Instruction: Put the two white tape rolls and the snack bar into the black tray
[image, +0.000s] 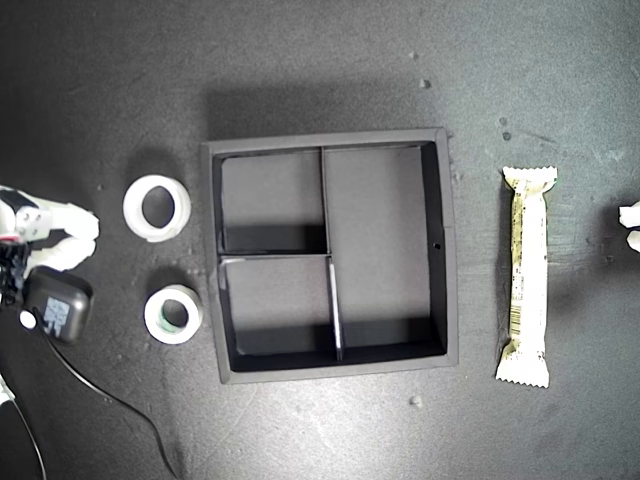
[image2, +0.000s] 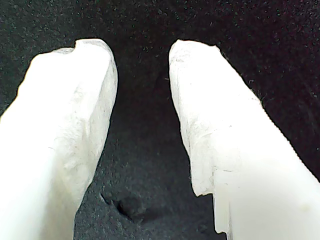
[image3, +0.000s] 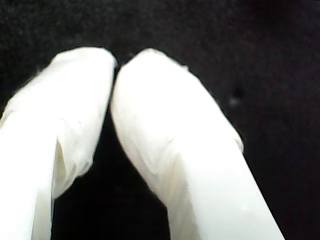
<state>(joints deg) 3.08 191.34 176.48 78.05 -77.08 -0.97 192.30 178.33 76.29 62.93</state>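
Note:
The black tray (image: 447, 250) sits mid-table with all its compartments empty. Two white tape rolls lie off its side at the exterior view's left: a wider one (image: 157, 207) and a smaller one with a greenish core (image: 173, 314). The snack bar (image: 527, 275) lies lengthwise on the mat at the exterior view's right of the tray. My first gripper (image2: 142, 50) is open over bare black mat. My second gripper (image3: 116, 62) is shut with its tips touching and nothing between them. Neither wrist view shows any task object.
One arm with white fingers (image: 60, 240) and a black box (image: 58, 305) trailing a cable (image: 100, 390) stands at the exterior view's left edge. Another arm's white tips (image: 630, 225) peek in at its right edge. Small specks (image: 415, 401) dot the mat.

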